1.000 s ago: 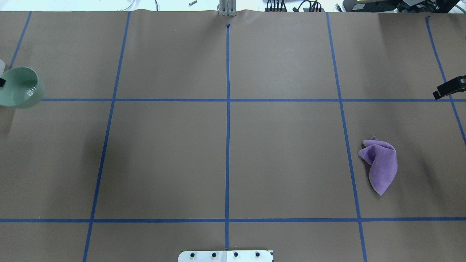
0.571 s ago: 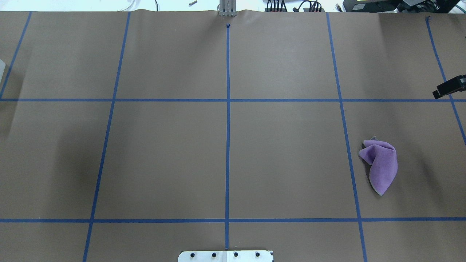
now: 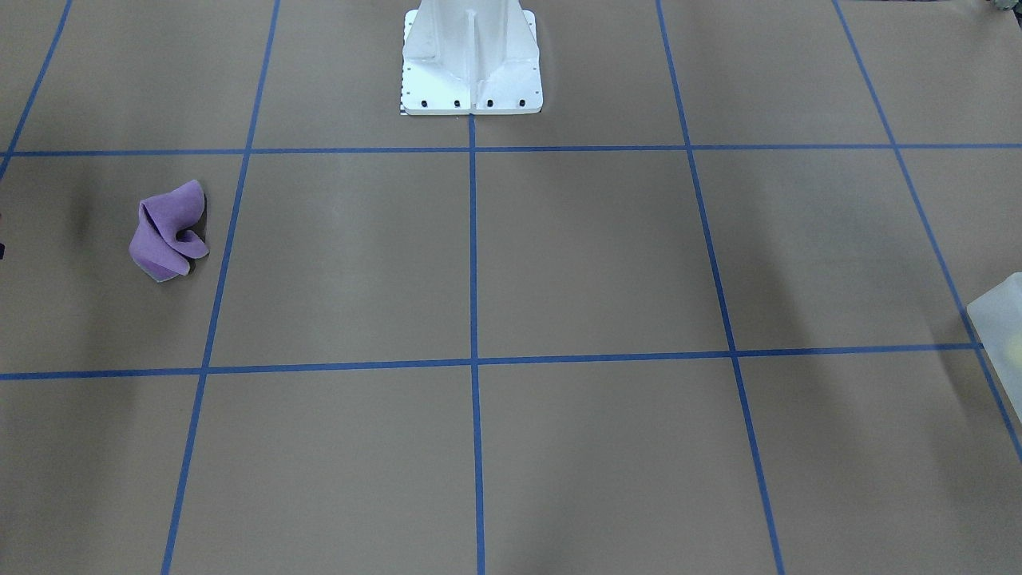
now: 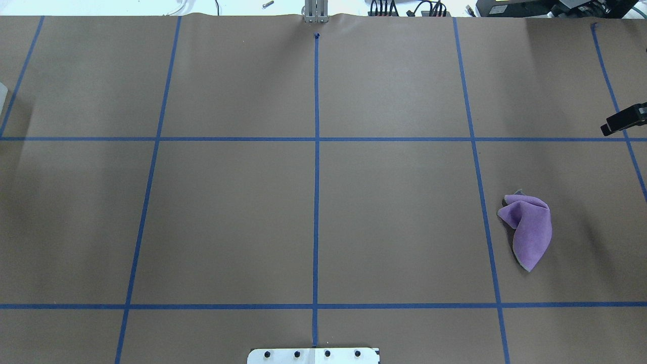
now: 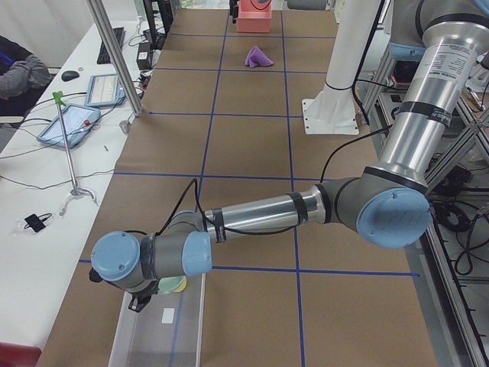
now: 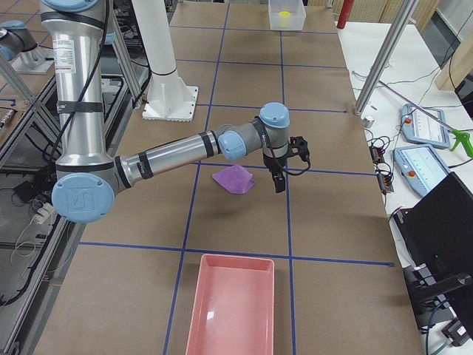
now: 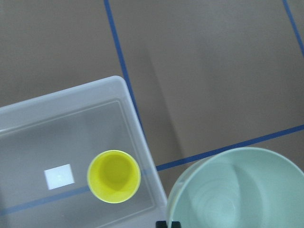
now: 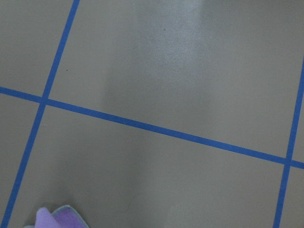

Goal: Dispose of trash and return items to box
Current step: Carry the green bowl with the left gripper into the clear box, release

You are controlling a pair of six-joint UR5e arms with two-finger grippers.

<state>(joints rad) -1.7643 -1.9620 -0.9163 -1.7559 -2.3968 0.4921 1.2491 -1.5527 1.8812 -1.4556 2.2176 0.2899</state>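
In the left wrist view the pale mint-green bowl (image 7: pixel 237 192) hangs close under the camera, its rim in my left gripper (image 7: pixel 167 223), which is shut on it. The bowl overlaps the near corner of the frosted translucent box (image 7: pixel 66 102). The yellow cup (image 7: pixel 114 176) stands upright inside the box. In the exterior left view the bowl (image 5: pixel 170 284) is at the box's (image 5: pixel 153 332) end. My right gripper (image 4: pixel 624 121) hovers at the table's right edge, beyond a crumpled purple cloth (image 4: pixel 528 232). I cannot tell whether it is open or shut.
A pink tray (image 6: pixel 233 310) lies at the table's right end. The white robot base (image 3: pixel 471 56) stands at the middle of the near edge. Only a corner of the box (image 3: pixel 998 319) shows in the front-facing view. Blue tape lines grid the brown paper.
The bowl and my left gripper have moved left, out of the overhead view, to the box. The right gripper and the purple cloth have hardly moved.
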